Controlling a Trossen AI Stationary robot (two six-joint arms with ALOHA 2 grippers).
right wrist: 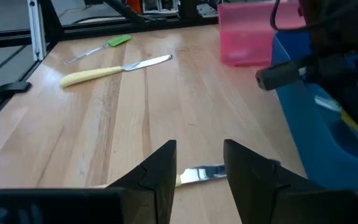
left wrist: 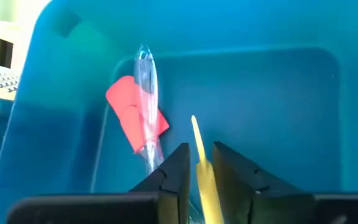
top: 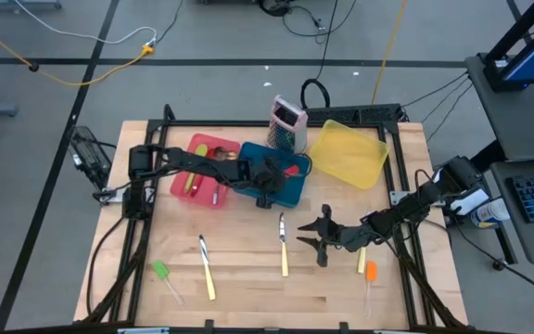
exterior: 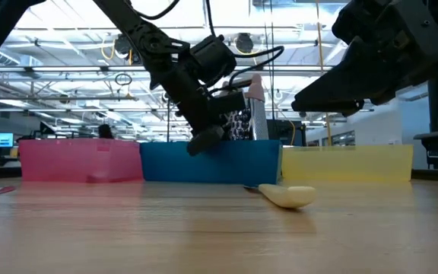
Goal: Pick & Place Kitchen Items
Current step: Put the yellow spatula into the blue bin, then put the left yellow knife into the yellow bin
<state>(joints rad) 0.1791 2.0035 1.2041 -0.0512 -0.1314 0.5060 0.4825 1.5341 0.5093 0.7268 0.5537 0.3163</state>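
Note:
My left gripper point(top: 267, 182) reaches over the red tray point(top: 204, 174) into the blue tray point(top: 290, 188), its fingers slanting down. A slim yellow utensil point(left wrist: 202, 171) stands between its slightly parted fingers. A red spatula point(left wrist: 132, 118) with a clear handle lies on the blue tray's floor. My right gripper point(top: 317, 237) hovers open above the table at the right. A pale-handled knife point(top: 284, 245) lies on the wood just beyond and below its fingertips point(right wrist: 199, 149). My left gripper has the yellow utensil's shaft point(left wrist: 199, 155) between its two fingers, which slant down from the table's left and lie along it. Thin strips of blue show on both sides of the shaft. I cannot tell whether the fingers touch it.
A green spatula point(top: 161, 271) and a yellow-handled knife point(top: 207, 266) lie near the front left. An orange spatula point(top: 371, 272) and a pale handle point(top: 361, 260) lie under my right arm. A yellow tray point(top: 348, 153) and a metal grater point(top: 287, 122) stand at the back.

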